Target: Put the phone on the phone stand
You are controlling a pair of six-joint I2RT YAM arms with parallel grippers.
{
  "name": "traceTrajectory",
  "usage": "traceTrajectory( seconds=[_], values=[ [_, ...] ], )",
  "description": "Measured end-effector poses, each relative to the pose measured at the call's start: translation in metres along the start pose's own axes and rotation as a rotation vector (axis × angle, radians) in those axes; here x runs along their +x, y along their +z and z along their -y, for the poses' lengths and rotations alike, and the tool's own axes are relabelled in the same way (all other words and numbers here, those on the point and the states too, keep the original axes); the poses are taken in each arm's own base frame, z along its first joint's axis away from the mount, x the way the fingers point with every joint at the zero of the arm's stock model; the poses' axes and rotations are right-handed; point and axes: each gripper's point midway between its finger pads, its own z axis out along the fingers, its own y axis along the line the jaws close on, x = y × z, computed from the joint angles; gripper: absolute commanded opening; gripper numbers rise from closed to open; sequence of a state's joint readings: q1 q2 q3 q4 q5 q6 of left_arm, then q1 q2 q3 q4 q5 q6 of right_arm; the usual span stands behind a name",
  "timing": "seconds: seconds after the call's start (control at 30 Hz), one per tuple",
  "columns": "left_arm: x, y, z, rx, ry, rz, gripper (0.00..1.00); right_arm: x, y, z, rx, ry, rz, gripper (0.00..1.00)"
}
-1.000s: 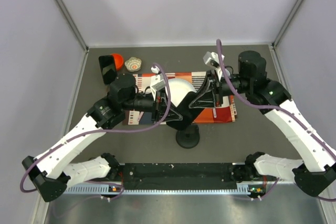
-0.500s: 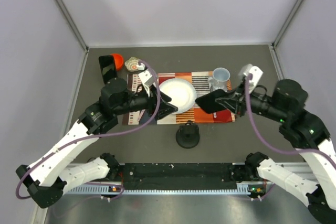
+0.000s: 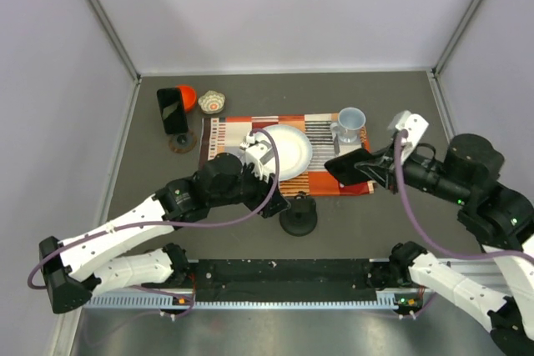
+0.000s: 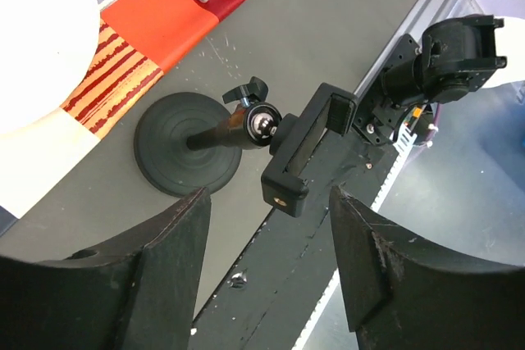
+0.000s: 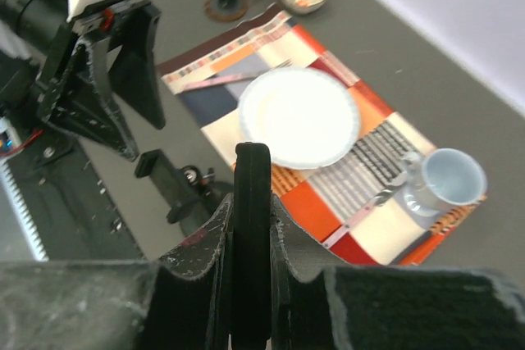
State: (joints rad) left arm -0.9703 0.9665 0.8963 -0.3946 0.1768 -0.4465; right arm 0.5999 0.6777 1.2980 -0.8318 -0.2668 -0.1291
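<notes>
Over the dark worktop [image 3: 400, 223], the right arm bends in from 3 o'clock, its claw [image 3: 367, 169] clenched on the phone [image 3: 349, 164] above the placemat [image 3: 321, 127], the left claw [image 3: 269, 203] hangs released over the black clamp post [image 3: 298, 218], and the phone stand [image 3: 178, 141] sits at 10 o'clock.

Lab booth: plain walls [image 3: 292, 6] enclose grey table [image 3: 275, 93].

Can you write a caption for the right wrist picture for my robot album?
The right gripper grips the phone edge-on; beyond lie a colourful placemat, a white plate and a cup.
</notes>
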Motion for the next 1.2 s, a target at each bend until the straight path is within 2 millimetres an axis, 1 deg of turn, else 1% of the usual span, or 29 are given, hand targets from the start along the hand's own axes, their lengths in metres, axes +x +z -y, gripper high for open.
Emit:
traceTrajectory(
  seconds=[0.03,0.07,0.13,0.2,0.27,0.47,0.57,0.6,0.63,0.7,0.9,1.03,1.07,1.1,1.2],
  values=[
    [0.002,0.001,0.0,-0.003,-0.003,-0.004,0.59,0.004,0.005,-0.004,-0.031,0.004,-0.023,0.0],
    [0.004,0.002,0.0,-0.007,-0.005,-0.008,0.59,0.009,0.011,-0.008,-0.066,0.009,-0.05,0.0],
    [0.006,0.004,0.0,-0.011,-0.01,-0.012,0.59,0.015,0.016,-0.014,-0.107,0.018,-0.082,0.0],
    [0.007,0.007,0.0,-0.017,-0.014,-0.015,0.62,0.022,0.02,-0.017,-0.135,0.024,-0.113,0.0],
    [0.008,0.011,-0.001,-0.02,-0.013,-0.02,0.65,0.023,0.021,-0.021,-0.159,0.022,-0.121,0.0],
    [0.017,0.018,0.001,-0.015,-0.011,-0.045,0.64,0.023,0.018,-0.032,-0.226,0.019,-0.117,0.0],
    [0.018,0.018,0.0,-0.014,-0.01,-0.048,0.55,0.025,0.019,-0.037,-0.26,0.019,-0.122,0.0],
    [0.018,0.018,0.001,-0.012,-0.009,-0.048,0.49,0.025,0.02,-0.04,-0.276,0.022,-0.125,0.0],
    [0.019,0.019,0.001,-0.01,-0.007,-0.048,0.47,0.025,0.021,-0.042,-0.294,0.024,-0.128,0.0],
    [0.021,0.019,0.001,-0.006,-0.005,-0.053,0.43,0.027,0.023,-0.047,-0.33,0.03,-0.136,0.0],
    [0.022,0.02,0.003,0.007,0.009,-0.058,0.42,0.031,0.03,-0.057,-0.412,0.058,-0.164,0.0],
    [0.023,0.021,0.004,0.014,0.021,-0.062,0.25,0.03,0.031,-0.064,-0.454,0.069,-0.166,0.0],
    [0.023,0.022,0.004,0.017,0.028,-0.061,0.09,0.03,0.031,-0.066,-0.467,0.072,-0.167,0.0],
    [0.022,0.022,0.004,0.018,0.031,-0.061,0.01,0.031,0.031,-0.068,-0.484,0.074,-0.17,0.0],
    [0.022,0.022,0.003,0.019,0.056,-0.062,0.0,0.034,0.035,-0.078,-0.54,0.068,-0.188,0.0]
  ],
)
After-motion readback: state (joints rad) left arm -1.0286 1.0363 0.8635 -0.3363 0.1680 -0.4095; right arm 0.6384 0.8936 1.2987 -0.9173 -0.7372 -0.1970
